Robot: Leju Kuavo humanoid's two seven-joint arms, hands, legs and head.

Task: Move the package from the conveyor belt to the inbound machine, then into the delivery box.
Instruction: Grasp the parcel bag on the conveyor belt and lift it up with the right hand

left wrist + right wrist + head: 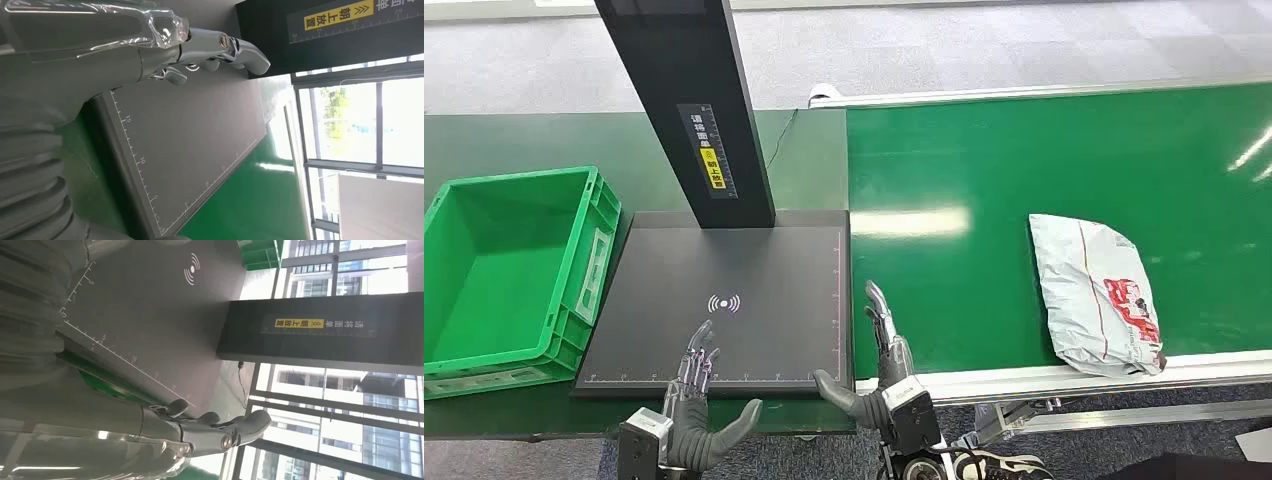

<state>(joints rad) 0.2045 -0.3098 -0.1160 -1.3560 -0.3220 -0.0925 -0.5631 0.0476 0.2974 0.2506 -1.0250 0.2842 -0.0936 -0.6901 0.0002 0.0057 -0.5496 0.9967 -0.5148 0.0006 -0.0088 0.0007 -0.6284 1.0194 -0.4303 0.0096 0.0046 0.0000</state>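
The package (1096, 296), a white and grey plastic mailer bag with red print, is observed lying flat on the green conveyor belt (984, 170), close to the belt's near edge and well apart from both hands. The inbound machine (754, 280) is seen to the left of the belt as a dark flat platform marked with a white signal symbol and ruled edge scales; a dark post (686, 100) bearing a yellow label rises from its far edge. The delivery box (499, 270), a green plastic crate, is located just beside the platform on its left, and nothing is seen inside it. The left hand (696, 395) is positioned over the near edge of the platform, palm held sideways, fingers extended and slightly apart with the thumb set wide; nothing is held. In the left wrist view the fingers (225, 47) are recorded as stretched out above the platform surface. The right hand (879, 370) is placed at the platform's near right corner, at the boundary with the belt, fingers straight and close together, thumb spread toward the left hand; nothing is held. The same outstretched fingers (230, 427) are noted in the right wrist view.
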